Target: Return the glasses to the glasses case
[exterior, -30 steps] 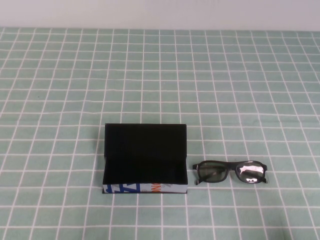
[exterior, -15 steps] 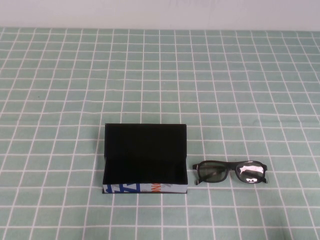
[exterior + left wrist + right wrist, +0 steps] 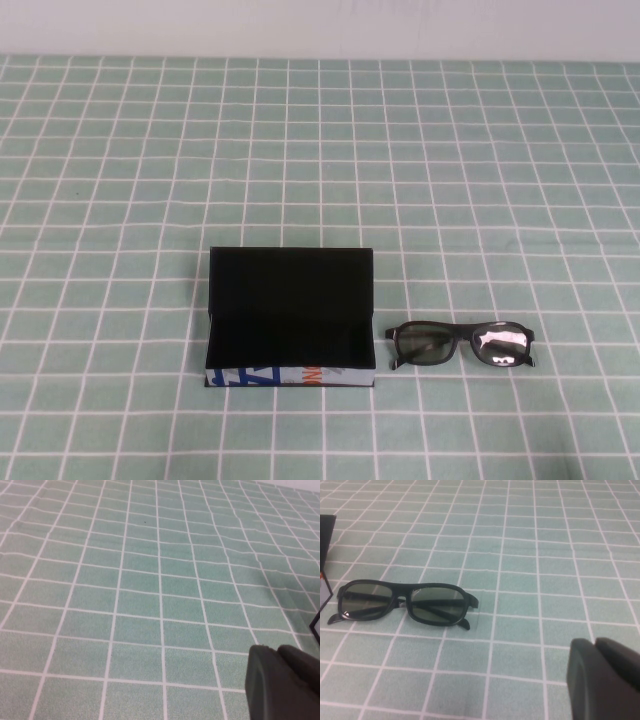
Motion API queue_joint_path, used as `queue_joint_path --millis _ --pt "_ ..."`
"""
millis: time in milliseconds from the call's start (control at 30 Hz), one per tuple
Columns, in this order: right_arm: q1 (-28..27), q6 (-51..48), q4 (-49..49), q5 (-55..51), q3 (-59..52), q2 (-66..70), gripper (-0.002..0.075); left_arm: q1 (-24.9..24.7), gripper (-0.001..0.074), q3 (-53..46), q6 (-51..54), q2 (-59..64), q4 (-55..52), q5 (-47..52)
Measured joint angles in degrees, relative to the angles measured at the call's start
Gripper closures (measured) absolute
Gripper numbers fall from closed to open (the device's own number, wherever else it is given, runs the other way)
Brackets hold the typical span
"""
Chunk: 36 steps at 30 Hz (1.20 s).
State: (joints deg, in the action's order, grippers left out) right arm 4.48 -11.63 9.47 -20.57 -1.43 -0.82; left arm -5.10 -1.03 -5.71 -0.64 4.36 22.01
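Note:
The glasses case (image 3: 290,312) stands open near the table's front, left of centre, with its lid raised and its white printed strip facing me. The black-framed glasses (image 3: 460,343) lie flat on the cloth just right of the case, apart from it. They also show in the right wrist view (image 3: 402,602), ahead of my right gripper (image 3: 596,643), which is shut and empty and well short of them. My left gripper (image 3: 278,650) is shut and empty over bare cloth, with a corner of the case (image 3: 316,625) at the view's edge. Neither gripper shows in the high view.
A green cloth with a white grid (image 3: 320,150) covers the table. A pale wall (image 3: 320,25) runs along the far edge. A corner of the case (image 3: 325,535) shows in the right wrist view, beside the glasses.

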Motion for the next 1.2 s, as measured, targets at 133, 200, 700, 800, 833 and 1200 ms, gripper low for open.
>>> queue_joint_path --millis 133,200,700,800,833,1200 --pt "0.0 0.0 0.0 0.0 0.0 0.0 0.0739 0.0 0.0737 0.0 0.0 0.0 0.0 0.0" --pt "0.0 0.0 0.0 0.0 0.0 0.0 0.0739 0.0 0.0737 0.0 0.0 0.0 0.0 0.0" --pt "0.0 0.0 0.0 0.0 0.0 0.0 0.0739 0.0 0.0737 0.0 0.0 0.0 0.0 0.0" --pt "0.0 0.0 0.0 0.0 0.0 0.0 0.0739 0.0 0.0737 0.0 0.0 0.0 0.0 0.0" --pt "0.0 0.0 0.0 0.0 0.0 0.0 0.0739 0.0 0.0737 0.0 0.0 0.0 0.0 0.0" --pt "0.0 0.0 0.5 5.0 -0.1 0.0 0.0739 0.0 0.0737 -0.5 -0.1 0.0 -10.6 -4.7"
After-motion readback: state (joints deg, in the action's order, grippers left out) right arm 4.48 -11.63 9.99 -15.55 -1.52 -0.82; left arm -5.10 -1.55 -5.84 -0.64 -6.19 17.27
